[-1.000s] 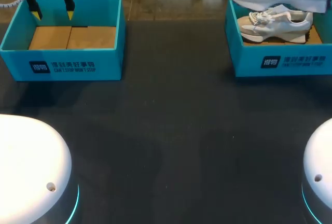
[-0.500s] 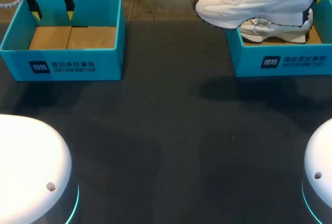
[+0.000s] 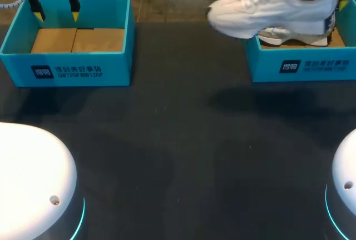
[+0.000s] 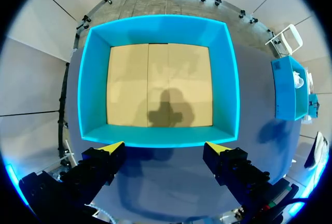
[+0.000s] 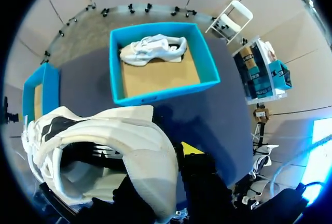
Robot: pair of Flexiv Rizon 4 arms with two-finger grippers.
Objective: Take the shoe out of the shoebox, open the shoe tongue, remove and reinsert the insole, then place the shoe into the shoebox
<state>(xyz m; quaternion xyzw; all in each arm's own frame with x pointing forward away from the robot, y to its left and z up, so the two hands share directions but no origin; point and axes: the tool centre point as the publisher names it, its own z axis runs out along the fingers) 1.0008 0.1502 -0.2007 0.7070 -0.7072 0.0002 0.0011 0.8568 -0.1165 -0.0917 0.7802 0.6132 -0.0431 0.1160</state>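
1. The right fingers [image 5: 191, 149] are closed on the heel of a white shoe [image 3: 267, 9], gripping it from both sides. Only one yellow tip shows, just beside the heel.
2. The white shoe hangs in the air over the left wall of the right shoebox [image 3: 300, 68], its toe pointing toward the middle of the bench [image 3: 178, 140].
3. A second shoe [image 3: 295, 35] lies inside that shoebox.
4. The left fingers [image 4: 111, 149] are spread wide and hold nothing, above one wall of the left shoebox [image 3: 67, 70], whose floor is cardboard.
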